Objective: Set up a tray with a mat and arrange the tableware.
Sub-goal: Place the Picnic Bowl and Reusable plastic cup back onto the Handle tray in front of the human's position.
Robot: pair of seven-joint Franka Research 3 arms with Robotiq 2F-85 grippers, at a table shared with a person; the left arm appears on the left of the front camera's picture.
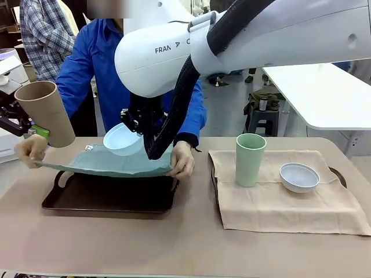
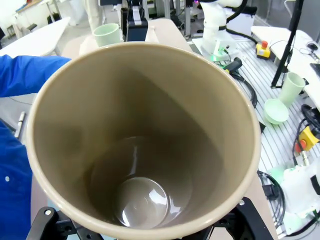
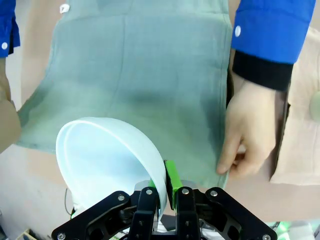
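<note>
Holding the tan cup (image 1: 45,113) aloft at the desk's (image 1: 174,237) left edge, the left end effector (image 1: 33,131) is clamped on its lower wall. The right end effector (image 3: 166,192) pinches the light blue bowl (image 3: 105,160) by its rim, tilted, above the green mat (image 1: 110,162). The person's hands (image 1: 182,159) stretch that mat over the dark tray (image 1: 110,200). On the beige cloth (image 1: 284,200) stand the pale green cup (image 1: 250,159) and white bowl (image 1: 299,176), near each other.

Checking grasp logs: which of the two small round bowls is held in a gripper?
The light blue round bowl: the right gripper pinches its rim above the green mat. The white bowl rests on the beige cloth.
</note>
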